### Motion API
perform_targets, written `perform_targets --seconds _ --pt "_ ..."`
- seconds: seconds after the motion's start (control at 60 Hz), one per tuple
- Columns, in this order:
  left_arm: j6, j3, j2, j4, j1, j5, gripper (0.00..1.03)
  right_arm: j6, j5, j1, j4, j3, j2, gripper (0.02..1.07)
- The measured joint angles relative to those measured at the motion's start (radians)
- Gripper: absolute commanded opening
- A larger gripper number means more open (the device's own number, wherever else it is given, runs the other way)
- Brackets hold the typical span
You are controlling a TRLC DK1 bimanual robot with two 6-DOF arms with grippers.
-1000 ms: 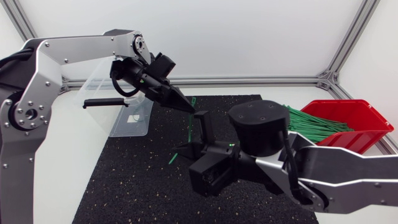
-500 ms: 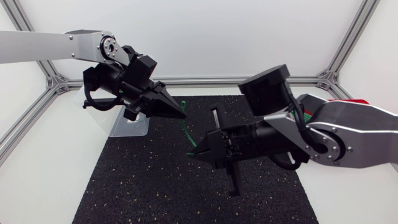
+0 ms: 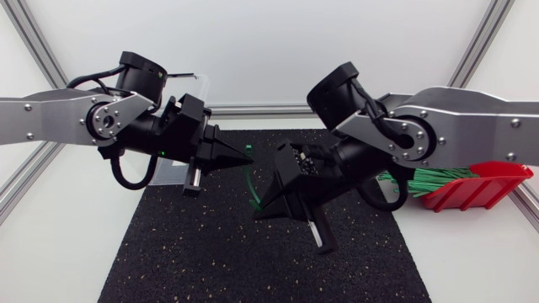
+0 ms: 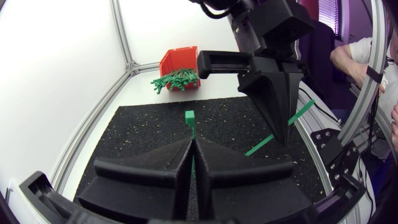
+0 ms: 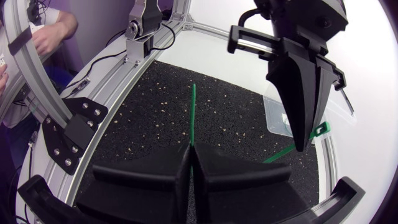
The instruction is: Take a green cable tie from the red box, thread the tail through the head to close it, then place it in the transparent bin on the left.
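Green cable tie [image 3: 253,183] was held above the black mat [image 3: 210,244] by both grippers: left gripper [image 3: 247,158] clamped on its head end, right gripper [image 3: 260,211] clamped on the tail. Red box [image 3: 484,181] was seen well apart, at the right.
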State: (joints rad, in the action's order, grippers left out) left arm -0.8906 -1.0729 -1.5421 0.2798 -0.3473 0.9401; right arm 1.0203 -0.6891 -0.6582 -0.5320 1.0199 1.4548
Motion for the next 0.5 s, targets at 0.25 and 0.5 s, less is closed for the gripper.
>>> perform_targets --seconds 0.25,0.5 --pt "0.08 0.122 0.066 -0.199 -0.032 -0.109 0.03 0.0 -0.089 0.047 -0.135 0.098 0.081 0.07" --pt "0.109 0.243 0.122 -0.401 -0.043 -0.196 0.03 0.001 -0.135 0.058 -0.249 0.171 0.149 0.07"
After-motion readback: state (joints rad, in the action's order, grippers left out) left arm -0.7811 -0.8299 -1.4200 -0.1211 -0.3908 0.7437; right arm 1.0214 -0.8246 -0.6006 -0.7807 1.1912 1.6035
